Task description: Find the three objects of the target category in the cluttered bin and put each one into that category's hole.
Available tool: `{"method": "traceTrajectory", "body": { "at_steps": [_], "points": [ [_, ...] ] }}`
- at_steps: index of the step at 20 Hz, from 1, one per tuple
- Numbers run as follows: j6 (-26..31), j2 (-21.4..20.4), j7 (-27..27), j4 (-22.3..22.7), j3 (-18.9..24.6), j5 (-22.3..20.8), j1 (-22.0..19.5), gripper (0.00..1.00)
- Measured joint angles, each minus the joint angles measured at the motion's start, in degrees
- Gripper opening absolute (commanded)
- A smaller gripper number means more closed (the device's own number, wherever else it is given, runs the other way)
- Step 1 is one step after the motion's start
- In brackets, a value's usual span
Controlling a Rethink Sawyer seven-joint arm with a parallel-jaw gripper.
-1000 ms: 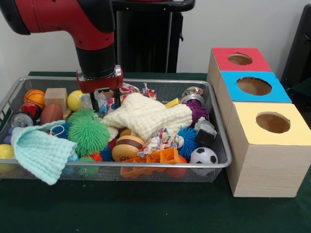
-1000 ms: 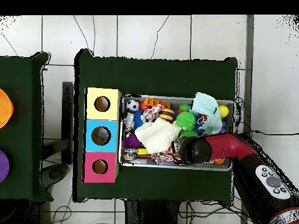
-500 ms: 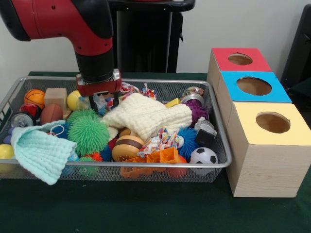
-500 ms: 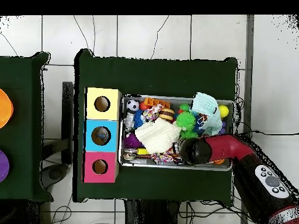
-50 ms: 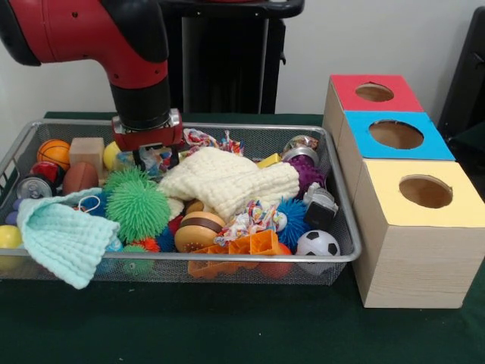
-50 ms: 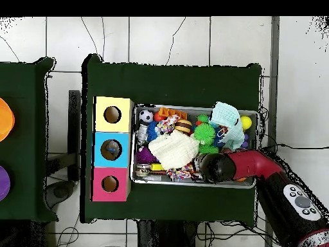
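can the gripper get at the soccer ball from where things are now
Probably yes. The soccer ball lies uncovered at the top of the clutter in a corner of the wire bin, on the side beside the yellow box, with nothing over it. The gripper is at the bin's other side, so it must cross over first.

No readable text, labels, brand marks, numbers or signs in either view. Can (image 5: 33,186) in the wire bin (image 5: 250,133) has printing, too small to make out. Red (image 5: 374,92), blue (image 5: 395,135) and yellow (image 5: 424,192) box tops plain. Arm button pad (image 6: 301,199) shows marks, not legible.
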Motion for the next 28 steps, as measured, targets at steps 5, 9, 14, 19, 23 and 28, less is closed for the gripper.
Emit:
{"method": "traceTrajectory", "body": {
  "at_steps": [5,9,14,19,23,28],
  "points": [
    [0.0,-0.11,0.0,0.03,0.03,0.01,-1.14,1.0],
    [-0.03,-0.46,0.0,0.39,0.68,0.1,-2.8,1.0],
    [-0.02,-0.86,0.0,1.04,1.79,0.08,-4.19,1.0],
    [-0.02,-0.91,0.0,1.45,2.63,0.02,-5.16,1.0],
    [-0.02,-0.92,0.0,1.71,3.14,0.0,-5.83,1.0],
    [-0.02,-1.26,0.0,2.04,3.31,-0.03,-5.93,1.0]
  ]
}}
